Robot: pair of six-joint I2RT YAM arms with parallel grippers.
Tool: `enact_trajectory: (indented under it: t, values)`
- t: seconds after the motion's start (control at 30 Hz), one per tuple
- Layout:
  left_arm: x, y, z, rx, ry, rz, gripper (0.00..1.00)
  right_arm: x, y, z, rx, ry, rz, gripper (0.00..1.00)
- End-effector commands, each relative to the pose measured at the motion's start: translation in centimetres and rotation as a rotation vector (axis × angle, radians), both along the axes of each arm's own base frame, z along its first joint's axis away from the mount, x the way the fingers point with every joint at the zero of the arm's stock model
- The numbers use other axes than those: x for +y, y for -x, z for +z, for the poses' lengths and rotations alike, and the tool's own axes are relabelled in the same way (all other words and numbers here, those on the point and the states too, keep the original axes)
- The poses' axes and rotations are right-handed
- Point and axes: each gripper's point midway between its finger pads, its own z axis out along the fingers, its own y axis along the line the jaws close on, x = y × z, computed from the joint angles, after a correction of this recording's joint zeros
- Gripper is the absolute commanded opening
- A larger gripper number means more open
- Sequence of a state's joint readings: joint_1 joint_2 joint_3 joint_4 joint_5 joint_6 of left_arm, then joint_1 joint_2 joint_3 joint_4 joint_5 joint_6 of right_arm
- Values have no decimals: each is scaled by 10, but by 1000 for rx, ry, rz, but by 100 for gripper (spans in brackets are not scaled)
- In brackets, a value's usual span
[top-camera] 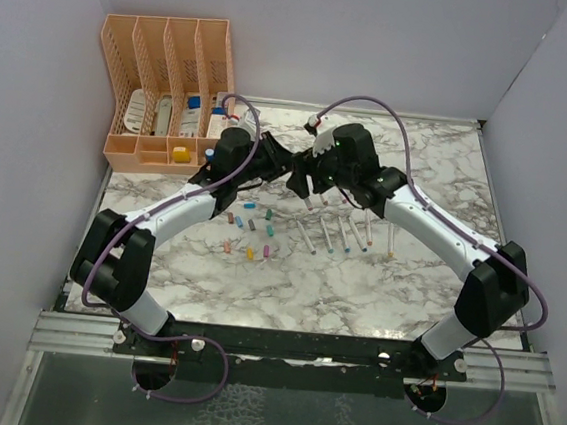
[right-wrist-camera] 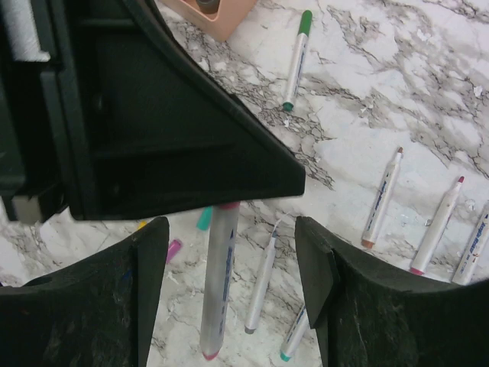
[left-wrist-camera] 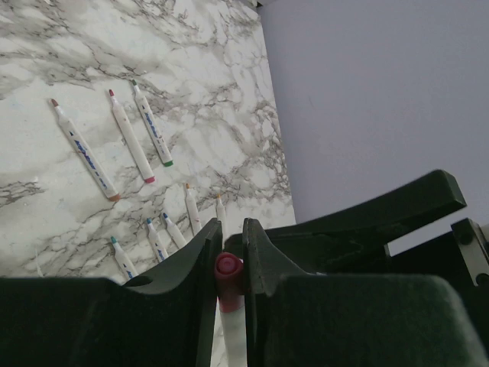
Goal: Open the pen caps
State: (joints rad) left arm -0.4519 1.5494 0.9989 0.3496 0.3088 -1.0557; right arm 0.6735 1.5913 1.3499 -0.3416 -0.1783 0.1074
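Note:
My left gripper (left-wrist-camera: 229, 229) is shut on the red cap (left-wrist-camera: 228, 269) of a white-grey pen (right-wrist-camera: 218, 283), held in the air above the table. The barrel hangs between the fingers of my right gripper (right-wrist-camera: 231, 229), which stands open and does not touch it. In the top view the two grippers meet near the table's middle back, left gripper (top-camera: 280, 169) beside right gripper (top-camera: 307, 182). Several loose pen caps (top-camera: 252, 232) lie scattered below them, among them a teal cap (right-wrist-camera: 204, 219) and a pink cap (right-wrist-camera: 174, 248). A row of pens (top-camera: 345, 235) lies to their right.
A peach organiser (top-camera: 170, 91) stands at the back left on the marble table (top-camera: 356, 290). More pens lie apart on the marble: a green pen (right-wrist-camera: 296, 57), a brown-tipped pen (right-wrist-camera: 382, 199) and a red-tipped pen (right-wrist-camera: 437, 225). Grey walls close in three sides.

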Motion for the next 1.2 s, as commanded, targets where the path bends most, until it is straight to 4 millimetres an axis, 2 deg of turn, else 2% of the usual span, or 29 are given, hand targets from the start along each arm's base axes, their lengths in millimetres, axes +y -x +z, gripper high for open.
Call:
enact_trajectory:
  t: [0.0,0.17,0.4,0.6,0.8,0.9,0.97,1.07,1.17]
  values:
    - [-8,7,25,-67,3,-17,0,13,-5,0,3,-8,26,65]
    - [-9,8,25,-70,-5,-14,0,15,-7,-3,11,-8,27,47]
    - [-9,7,24,-71,-14,-9,0,16,-7,-5,22,-10,27,3]
    - [5,-7,25,-77,-61,79,0,12,-3,-16,50,15,23,1]
    - [41,-46,37,-98,-99,205,0,-7,21,-40,113,51,17,1]
    - [63,-67,38,-101,-122,258,0,-18,38,-42,131,42,13,2]
    - [68,-76,37,-103,-140,267,0,-27,49,-46,143,45,3,1]
    - [70,-84,25,-84,-170,255,0,-40,57,-46,140,50,-28,1]
    - [71,-84,15,-69,-178,251,0,-48,61,-46,132,56,-51,1]
